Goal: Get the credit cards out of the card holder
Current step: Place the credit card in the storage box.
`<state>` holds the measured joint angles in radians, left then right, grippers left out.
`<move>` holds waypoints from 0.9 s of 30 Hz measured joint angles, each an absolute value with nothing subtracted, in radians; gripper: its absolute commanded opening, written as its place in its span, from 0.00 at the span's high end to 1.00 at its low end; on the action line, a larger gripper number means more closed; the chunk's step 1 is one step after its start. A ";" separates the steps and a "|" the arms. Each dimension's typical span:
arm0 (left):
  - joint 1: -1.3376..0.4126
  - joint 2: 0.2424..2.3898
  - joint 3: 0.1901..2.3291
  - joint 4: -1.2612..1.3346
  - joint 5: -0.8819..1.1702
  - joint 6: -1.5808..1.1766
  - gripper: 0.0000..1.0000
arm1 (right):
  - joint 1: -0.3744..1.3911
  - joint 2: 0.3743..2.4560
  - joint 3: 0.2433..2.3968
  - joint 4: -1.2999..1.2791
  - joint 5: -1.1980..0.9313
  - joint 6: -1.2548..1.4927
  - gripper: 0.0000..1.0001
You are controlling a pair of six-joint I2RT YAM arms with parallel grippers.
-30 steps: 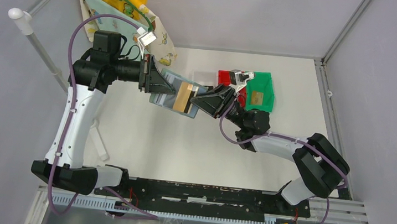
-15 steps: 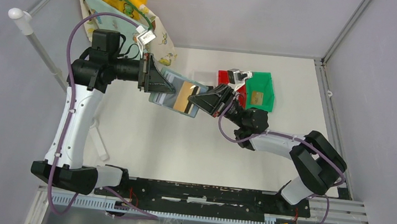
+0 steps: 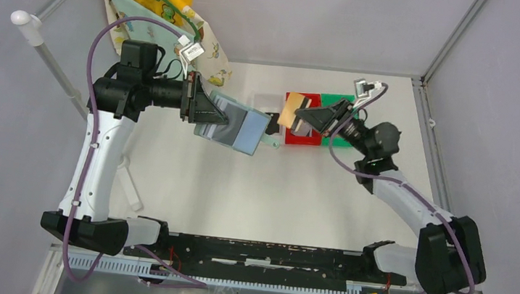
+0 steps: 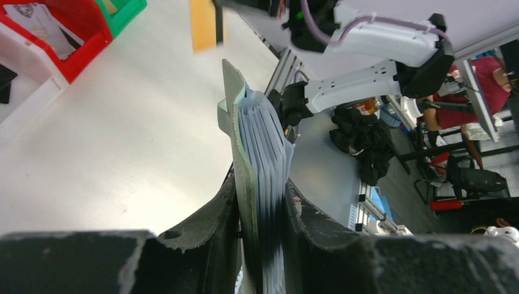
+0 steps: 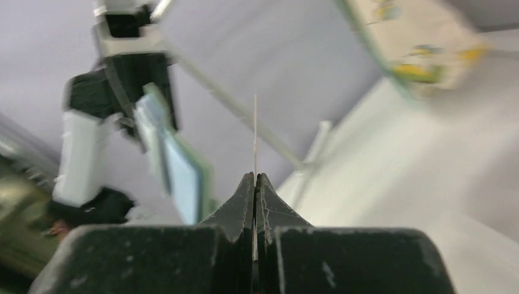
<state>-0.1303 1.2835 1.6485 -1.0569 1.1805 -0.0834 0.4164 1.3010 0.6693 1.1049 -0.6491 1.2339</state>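
My left gripper is shut on the grey-blue card holder and holds it above the table. In the left wrist view the card holder is edge-on, its clear pockets fanned between the fingers. My right gripper is shut on one tan credit card, held in the air over the red bin, apart from the holder. In the right wrist view the card is a thin edge between the shut fingertips, with the holder beyond it. Other cards are hidden.
A green bin stands beside the red bin, partly under the right arm. A small black object lies left of the red bin. A hanger with a patterned bag hangs at the back left. A white strip lies near the left arm.
My right gripper has pulled the tan card out of the holder and carried it right, over the red bin. The left gripper still holds the holder in the same place.
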 measured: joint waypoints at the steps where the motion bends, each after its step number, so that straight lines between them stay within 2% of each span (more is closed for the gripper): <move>1: -0.130 1.283 1.649 -1.070 1.173 -0.063 0.98 | 0.358 1.271 0.698 0.961 -0.668 1.156 1.00; 4: -0.130 1.283 1.649 -1.098 1.139 -0.013 0.98 | 0.237 1.245 0.814 0.583 -0.641 0.907 1.00; 7: -0.130 1.283 1.649 -1.124 1.100 0.034 0.98 | 0.173 1.256 0.947 0.242 -0.526 0.665 1.00; 10: -0.130 1.283 1.649 -1.134 1.080 0.056 0.98 | 0.153 1.298 1.045 0.021 -0.404 0.486 1.00; 19: -0.130 1.283 1.649 -1.151 1.074 0.082 0.98 | 0.133 1.540 1.185 -0.261 -0.141 0.256 1.00; 27: -0.130 1.283 1.666 -1.156 1.074 0.082 0.98 | 0.132 1.760 1.324 -0.316 -0.086 0.210 1.00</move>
<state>-0.1303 1.2835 1.6665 -1.1557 1.0744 0.0818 0.1318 1.7603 1.3235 -0.3157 -0.0864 0.2100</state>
